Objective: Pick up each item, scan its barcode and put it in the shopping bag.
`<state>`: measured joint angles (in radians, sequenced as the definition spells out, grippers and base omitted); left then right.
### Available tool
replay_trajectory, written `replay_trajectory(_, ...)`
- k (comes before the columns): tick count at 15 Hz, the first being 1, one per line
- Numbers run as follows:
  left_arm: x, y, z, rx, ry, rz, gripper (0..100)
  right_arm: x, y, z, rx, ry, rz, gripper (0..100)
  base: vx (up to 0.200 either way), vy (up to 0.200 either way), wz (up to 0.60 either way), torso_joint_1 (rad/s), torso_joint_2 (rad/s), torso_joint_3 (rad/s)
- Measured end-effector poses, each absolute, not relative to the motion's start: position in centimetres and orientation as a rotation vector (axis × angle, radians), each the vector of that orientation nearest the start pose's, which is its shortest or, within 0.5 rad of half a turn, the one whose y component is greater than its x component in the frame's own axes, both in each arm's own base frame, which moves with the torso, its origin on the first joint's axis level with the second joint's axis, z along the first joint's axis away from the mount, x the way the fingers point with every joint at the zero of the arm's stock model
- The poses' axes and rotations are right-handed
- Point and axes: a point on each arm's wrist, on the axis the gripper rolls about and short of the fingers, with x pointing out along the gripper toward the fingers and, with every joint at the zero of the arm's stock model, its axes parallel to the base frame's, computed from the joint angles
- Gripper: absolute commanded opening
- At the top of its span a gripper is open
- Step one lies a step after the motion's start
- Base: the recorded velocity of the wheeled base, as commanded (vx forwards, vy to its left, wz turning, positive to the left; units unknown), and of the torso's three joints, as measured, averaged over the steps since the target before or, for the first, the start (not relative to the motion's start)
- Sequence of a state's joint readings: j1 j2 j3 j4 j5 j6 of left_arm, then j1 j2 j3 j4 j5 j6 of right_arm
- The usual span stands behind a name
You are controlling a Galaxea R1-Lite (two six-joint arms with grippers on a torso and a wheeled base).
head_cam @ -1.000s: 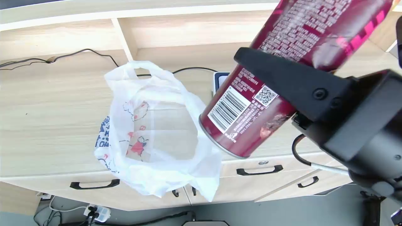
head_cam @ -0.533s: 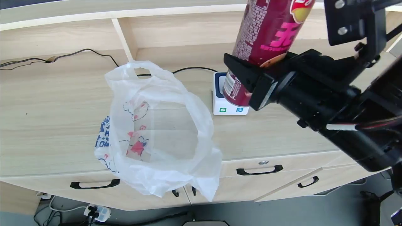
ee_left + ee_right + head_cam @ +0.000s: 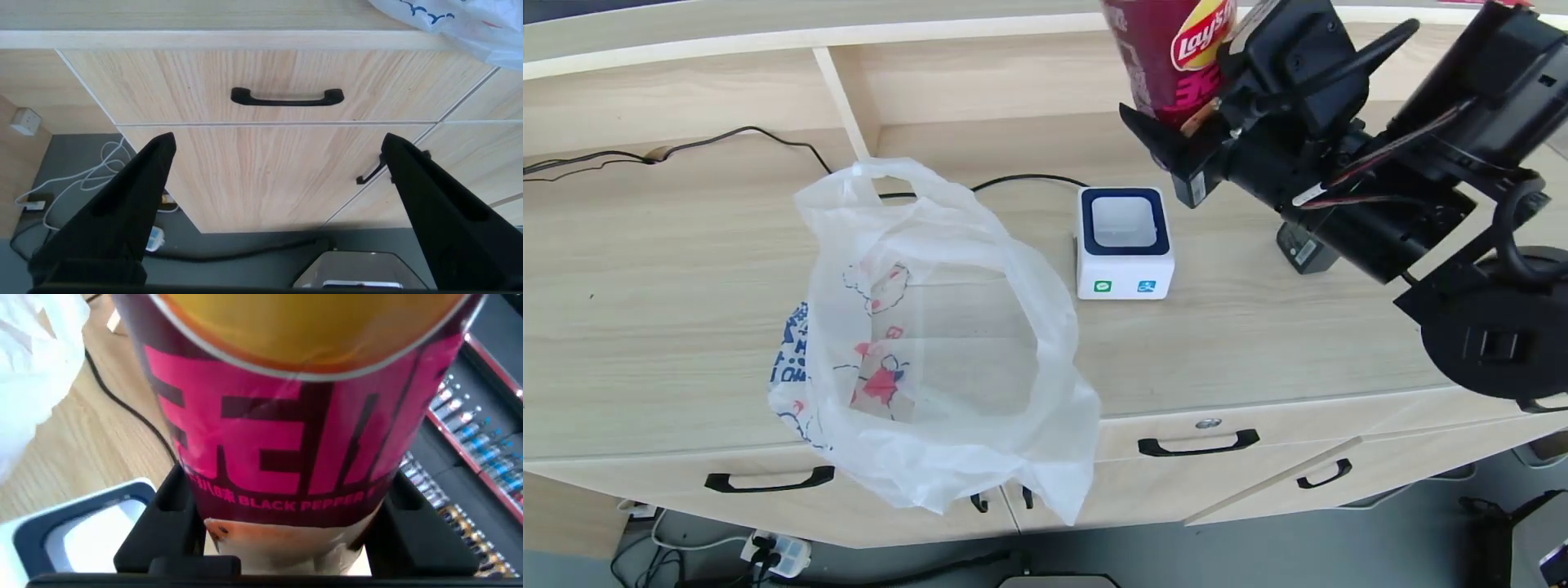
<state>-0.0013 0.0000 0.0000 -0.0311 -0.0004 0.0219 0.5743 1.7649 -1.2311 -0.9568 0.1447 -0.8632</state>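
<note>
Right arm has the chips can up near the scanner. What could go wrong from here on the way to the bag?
The right gripper clamps the chips can near one end, so the long tube might tilt or slip in a fast swing. The scanner sits between can and shopping bag; a low path could knock it. The bag is limp and sags over the counter edge, so a drop near its front may pull it off.

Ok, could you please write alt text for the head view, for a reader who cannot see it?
The right hand grips a dark red chip can nearly upright above the back of a wooden counter. A white scanner with a dark blue rim stands nearer, and an open white shopping bag lies left of it.
</note>
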Motion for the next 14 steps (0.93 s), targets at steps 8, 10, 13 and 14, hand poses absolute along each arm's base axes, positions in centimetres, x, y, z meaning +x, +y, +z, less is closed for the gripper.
replay_trajectory(8, -2.3, 0.0, 7.9, 0.014, -0.032, -0.001, 100, 32.5, 16.7, 29.7, -0.992, -0.784, 0.543, 0, 0.0, 0.0, 0.0, 0.0, 0.0, 0.0)
replay_trajectory(10, -2.3, 0.0, 7.9, 0.014, -0.032, -0.002, 100, 33.3, 16.8, 29.2, -1.01, -0.802, 0.575, 0, 0.0, 0.0, 0.0, 0.0, 0.0, 0.0)
replay_trajectory(13, -2.3, 0.0, 7.9, 0.014, -0.032, -0.001, 100, 34.0, 16.7, 28.8, -1.006, -0.784, 0.572, 0, 0.0, 0.0, 0.0, 0.0, 0.0, 0.0)
replay_trajectory(14, -2.3, 0.0, 7.9, 0.014, -0.032, -0.001, 100, 34.1, 16.7, 28.8, -1.005, -0.777, 0.563, 0, 0.0, 0.0, 0.0, 0.0, 0.0, 0.0)
